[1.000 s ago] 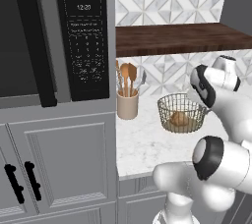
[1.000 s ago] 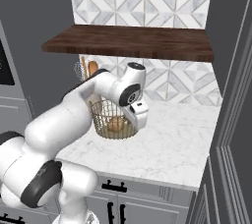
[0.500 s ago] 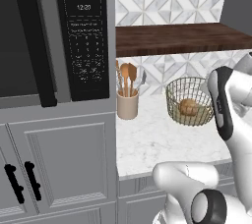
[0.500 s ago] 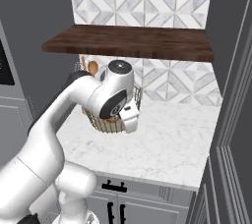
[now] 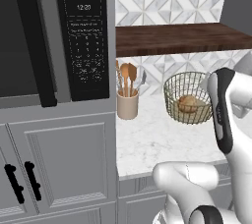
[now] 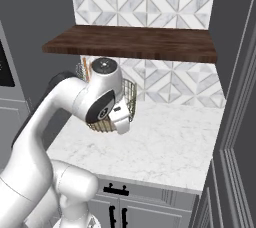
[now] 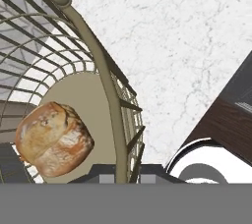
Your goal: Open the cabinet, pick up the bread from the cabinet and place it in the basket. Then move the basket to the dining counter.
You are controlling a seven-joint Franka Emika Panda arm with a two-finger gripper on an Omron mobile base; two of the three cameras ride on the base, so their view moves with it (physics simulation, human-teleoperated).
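Hand view looked down along the rim of the basket [image 7: 106, 80], whose thin golden wire wall ran up past the camera, with the bread [image 7: 53, 138] lying on the pale base inside. The gripper [image 7: 120, 176] had its fingers pinched together on that rim wire. From the left base view, the basket [image 5: 189, 98] appeared above the white marble worktop [image 5: 157, 144], to the right of the beige utensil crock [image 5: 128, 105], and the roll [image 5: 187, 103] sat low within it. The dark wood shelf [image 5: 177, 39] ran above, just over the basket. From the right base view, the arm's wrist covered most of the basket [image 6: 129, 97], below the wooden board [image 6: 135, 43].
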